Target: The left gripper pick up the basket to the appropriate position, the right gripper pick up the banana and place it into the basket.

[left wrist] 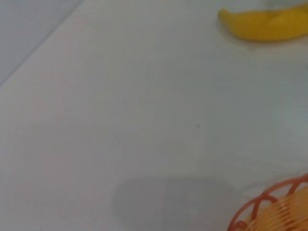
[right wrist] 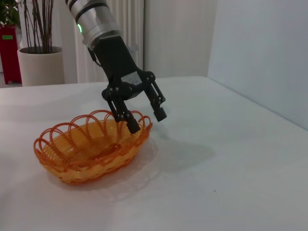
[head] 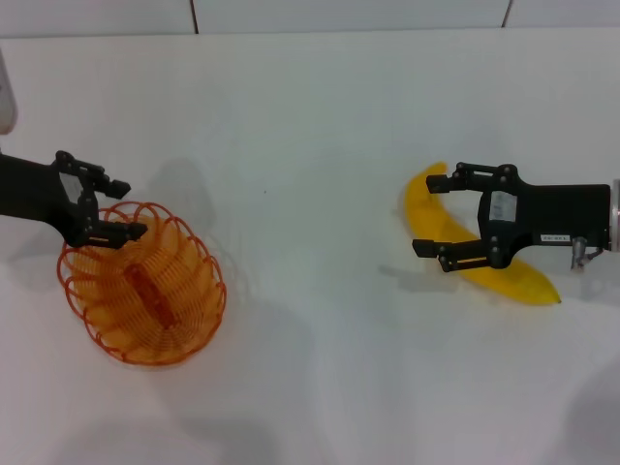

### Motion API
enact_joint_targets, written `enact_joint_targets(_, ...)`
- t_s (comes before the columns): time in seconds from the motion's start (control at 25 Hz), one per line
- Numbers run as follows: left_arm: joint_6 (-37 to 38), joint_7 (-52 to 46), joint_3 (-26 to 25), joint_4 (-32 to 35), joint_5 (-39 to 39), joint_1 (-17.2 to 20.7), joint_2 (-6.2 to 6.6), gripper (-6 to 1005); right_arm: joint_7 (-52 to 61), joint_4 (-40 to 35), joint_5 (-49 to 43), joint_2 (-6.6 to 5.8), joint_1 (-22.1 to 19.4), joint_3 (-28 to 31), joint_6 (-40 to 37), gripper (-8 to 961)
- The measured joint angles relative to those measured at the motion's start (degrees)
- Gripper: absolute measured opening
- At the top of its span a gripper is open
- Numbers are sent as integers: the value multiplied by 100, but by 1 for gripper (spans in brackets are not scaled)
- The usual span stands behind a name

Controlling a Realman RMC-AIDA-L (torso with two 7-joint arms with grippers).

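The orange wire basket [head: 143, 281] sits on the white table at the left; it also shows in the right wrist view [right wrist: 91, 149] and its rim in the left wrist view [left wrist: 269, 207]. My left gripper [head: 133, 208] is open at the basket's far rim, one finger inside the rim and one outside, as the right wrist view [right wrist: 147, 121] shows. The yellow banana [head: 518, 281] lies on the table at the right and also shows in the left wrist view [left wrist: 264, 24]. My right gripper [head: 424, 215] is open, its fingers above the banana's far half.
The white table [head: 310, 116] ends at a wall seam along the back. Bare table lies between basket and banana. In the right wrist view a potted plant [right wrist: 38, 62] and a red object [right wrist: 8, 53] stand beyond the table.
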Motion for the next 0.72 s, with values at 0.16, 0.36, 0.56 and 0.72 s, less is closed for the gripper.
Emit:
enact_joint_targets(0.16,-96,-90,0,30,85,-33,-2,644,39,3,0,0,0,16,0,892)
enact_joint_targets(0.36,-116,-117,0,37,63,-55,-5,570,76,0,0,0,0,9,0,892)
enact_joint_targets(0.56,-117,-131,0,36,83,-56,-5,376,76,-4,0,-3,0,20,0,893)
enact_joint_targets(0.72,-117,-134,0,31,81,-55,-6,201,76,-4,0,-6,0,26,0,893)
